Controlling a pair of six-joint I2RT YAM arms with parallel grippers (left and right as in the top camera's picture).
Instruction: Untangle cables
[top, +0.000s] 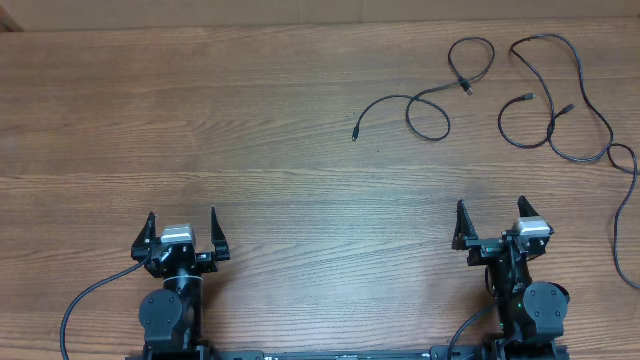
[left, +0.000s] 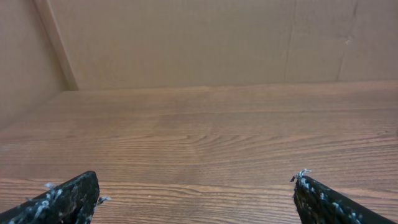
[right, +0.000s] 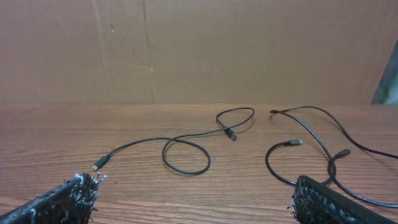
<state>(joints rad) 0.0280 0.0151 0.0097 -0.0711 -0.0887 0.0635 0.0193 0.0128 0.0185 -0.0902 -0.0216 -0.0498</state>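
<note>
The left gripper (top: 182, 222) and right gripper (top: 490, 210) are held open at the bottom, well apart from the cables across the wooden table (top: 250, 130). The shorter cable (top: 412, 97) is laid diagonally at upper centre-right, one plug pointed lower left; the longer cable (top: 608, 133) is looped at upper right, trailed down the right edge.

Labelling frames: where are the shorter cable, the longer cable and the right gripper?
shorter cable (top: 355, 132): overhead view, plug end nearest table centre.
longer cable (top: 527, 97): overhead view, a plug end.
right gripper (top: 490, 205): overhead view, midway between fingertips.
</note>
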